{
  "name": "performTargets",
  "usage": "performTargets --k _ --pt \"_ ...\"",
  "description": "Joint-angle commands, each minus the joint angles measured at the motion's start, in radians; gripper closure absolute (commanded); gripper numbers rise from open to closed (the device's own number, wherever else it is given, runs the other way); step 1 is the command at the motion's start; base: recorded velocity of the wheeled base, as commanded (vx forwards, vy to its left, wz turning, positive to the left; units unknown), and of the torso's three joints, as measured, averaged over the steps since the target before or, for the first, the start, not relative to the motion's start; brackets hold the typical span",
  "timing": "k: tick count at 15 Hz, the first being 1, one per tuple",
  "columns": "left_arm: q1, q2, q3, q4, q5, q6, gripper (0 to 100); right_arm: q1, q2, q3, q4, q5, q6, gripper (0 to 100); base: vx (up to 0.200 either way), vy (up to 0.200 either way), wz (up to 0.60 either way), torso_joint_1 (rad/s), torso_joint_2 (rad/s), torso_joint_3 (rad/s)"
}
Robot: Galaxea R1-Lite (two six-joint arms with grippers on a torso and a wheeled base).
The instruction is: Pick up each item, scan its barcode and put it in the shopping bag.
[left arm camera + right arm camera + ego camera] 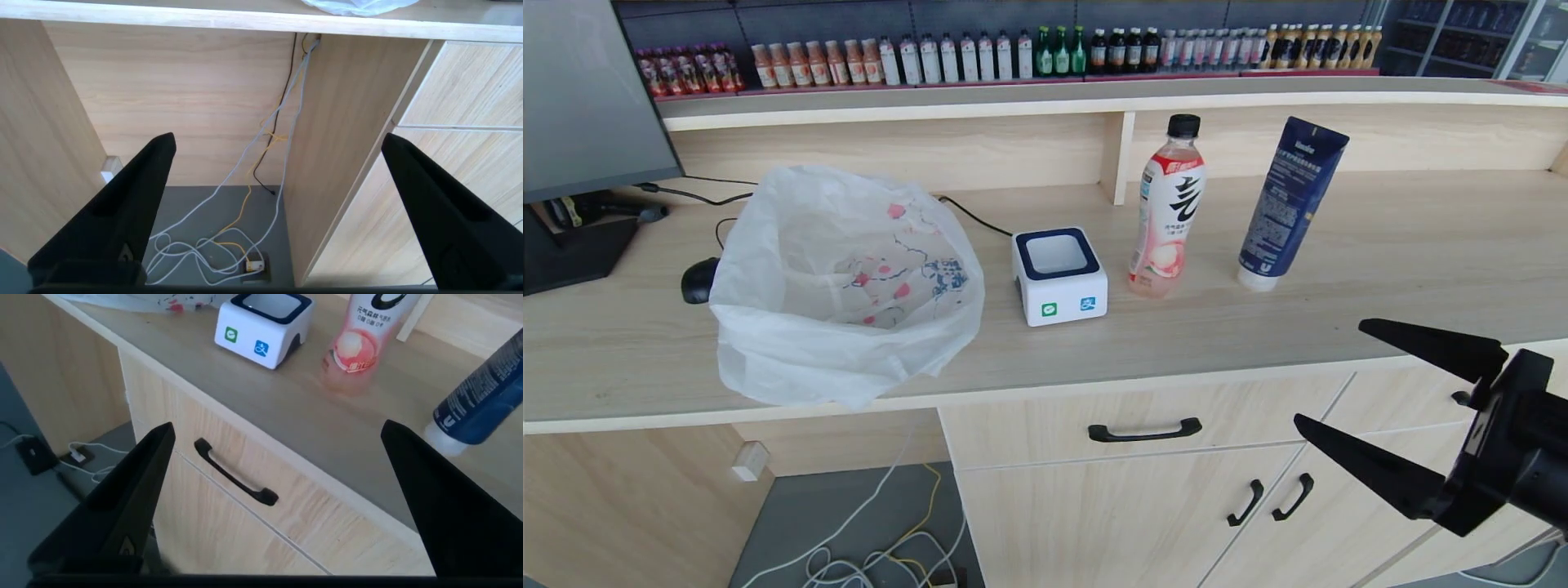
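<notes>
A white plastic shopping bag (845, 286) stands open on the left of the wooden counter (1421, 269). A white scanner box (1059, 276) with a dark-framed window sits just right of it. Further right stand a pink drink bottle (1168, 208) with a black cap and a dark blue tube (1290, 200) on its white cap. My right gripper (1331, 374) hangs open and empty in front of the counter's edge, below the tube. Its wrist view shows the scanner (263, 320), bottle (359, 343) and tube (482, 388). My left gripper (278, 143) is open in front of the counter.
A monitor (588, 90) and a black mouse (697, 280) sit left of the bag. A raised back shelf with an upright divider (1121, 155) runs behind the items. Drawers with black handles (1143, 430) lie below the counter. Cables (874, 547) trail on the floor.
</notes>
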Motion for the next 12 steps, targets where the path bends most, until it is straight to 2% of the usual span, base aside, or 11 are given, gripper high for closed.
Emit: performTargets --k 1,3,4,5,6,9,12 --pt "0.000 0.000 0.000 0.000 0.000 0.000 0 0.073 0.061 -0.021 -0.025 -0.049 0.000 0 0.000 0.000 0.00 0.000 0.00 0.000" --pt "0.000 0.000 0.000 0.000 0.000 0.000 0 0.220 0.125 -0.031 -0.102 -0.184 0.016 0 0.000 0.000 0.00 0.000 0.00 0.000" --pt "0.000 0.000 0.000 0.000 0.000 0.000 0 0.252 0.140 -0.031 -0.124 -0.222 0.022 0 0.000 0.000 0.00 0.000 0.00 0.000" --pt "0.000 0.000 0.000 0.000 0.000 0.000 0 0.330 0.177 -0.031 -0.187 -0.354 0.056 0 0.000 0.000 0.00 0.000 0.00 0.000" --pt "0.000 0.000 0.000 0.000 0.000 0.000 0 0.369 0.185 -0.031 -0.203 -0.404 0.080 0 0.000 0.000 0.00 0.000 0.00 0.000" --pt "0.000 0.000 0.000 0.000 0.000 0.000 0 0.456 0.202 -0.033 -0.205 -0.553 0.129 0 0.000 0.000 0.00 0.000 0.00 0.000" --pt "0.000 0.000 0.000 0.000 0.000 0.000 0 0.472 0.237 -0.065 -0.208 -0.650 0.158 0 0.000 0.000 0.00 0.000 0.00 0.000"
